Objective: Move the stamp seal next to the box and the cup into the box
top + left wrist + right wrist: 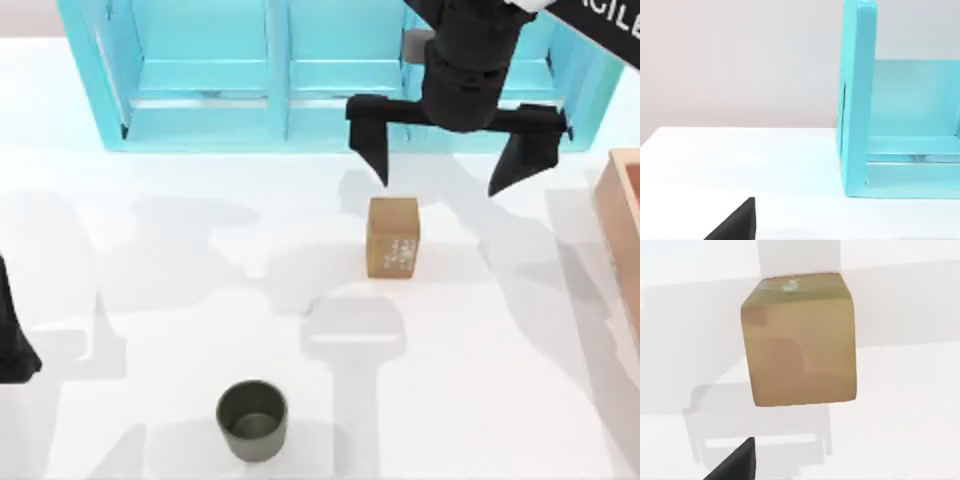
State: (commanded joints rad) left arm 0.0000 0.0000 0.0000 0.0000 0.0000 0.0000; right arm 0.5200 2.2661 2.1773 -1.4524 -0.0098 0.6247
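The tan wooden stamp seal (393, 237) stands on the white table right of centre, whitish markings on its near face; the right wrist view shows it close up as the stamp seal (799, 340). My right gripper (450, 170) hangs open just behind and above it, fingers spread wide and apart from it. The dark olive cup (252, 420) stands upright near the front edge, left of centre. The light brown box (622, 215) shows as a strip at the right edge. My left gripper (12, 345) sits parked at the far left edge.
A big turquoise shelf unit (300, 80) spans the back of the table; its side wall, the shelf unit (860, 100), shows in the left wrist view. White tabletop lies open between the stamp seal, the cup and the box.
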